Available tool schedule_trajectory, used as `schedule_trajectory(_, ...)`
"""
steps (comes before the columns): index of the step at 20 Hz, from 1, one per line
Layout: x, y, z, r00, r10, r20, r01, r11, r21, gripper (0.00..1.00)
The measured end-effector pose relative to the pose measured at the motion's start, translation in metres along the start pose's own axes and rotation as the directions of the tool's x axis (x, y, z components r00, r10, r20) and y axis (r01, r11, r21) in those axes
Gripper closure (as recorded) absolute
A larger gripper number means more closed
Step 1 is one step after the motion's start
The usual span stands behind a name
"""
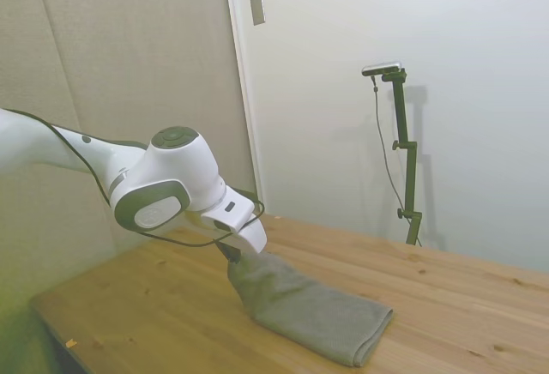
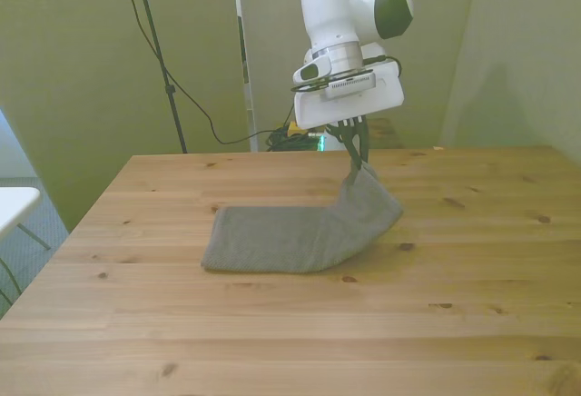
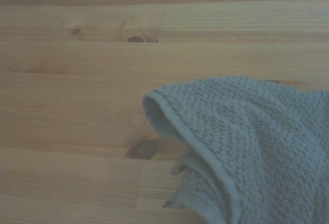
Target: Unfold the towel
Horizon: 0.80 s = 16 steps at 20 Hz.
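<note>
Tool (image 2: 357, 162) pinched tight on one end of the towel (image 2: 300, 232), lifting that end clear of the wooden surface (image 2: 272, 341). Below the tool, cloth sloping down in a steep ridge, then lying flat and still doubled over, stretching away toward the front view's left. Close up, thick woven texture and a rolled hem (image 3: 205, 152) above bare planks.

i can't read any text, labels or numbers here. there's a dark strip on the gripper mount (image 2: 349, 87), possibly print, but it's too small to read.
</note>
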<state>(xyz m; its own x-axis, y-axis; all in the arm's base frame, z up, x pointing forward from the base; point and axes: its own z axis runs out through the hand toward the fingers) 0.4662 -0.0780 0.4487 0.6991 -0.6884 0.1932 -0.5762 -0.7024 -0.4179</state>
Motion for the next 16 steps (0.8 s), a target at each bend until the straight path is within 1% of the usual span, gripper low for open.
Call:
schedule_trajectory(6, -0.001, -0.010, -0.003, 1.000, 0.001, -0.001, -0.001, 1.000, -0.002, 0.00)
schedule_trajectory(7, -0.001, -0.014, -0.006, 1.000, 0.018, -0.003, -0.018, 0.999, -0.026, 0.00)
schedule_trajectory(9, -0.002, -0.019, -0.011, 0.998, 0.062, -0.014, -0.064, 0.992, -0.111, 0.00)
schedule_trajectory(11, -0.010, -0.025, -0.012, 0.994, 0.104, -0.022, -0.106, 0.973, -0.207, 0.00)
schedule_trajectory(12, -0.018, -0.029, -0.011, 0.992, 0.127, -0.026, -0.129, 0.959, -0.253, 0.00)
schedule_trajectory(14, -0.040, -0.039, -0.010, 0.985, 0.171, -0.032, -0.172, 0.922, -0.346, 0.00)
schedule_trajectory(16, -0.064, -0.044, -0.018, 0.975, 0.217, -0.045, -0.215, 0.875, -0.435, 0.00)
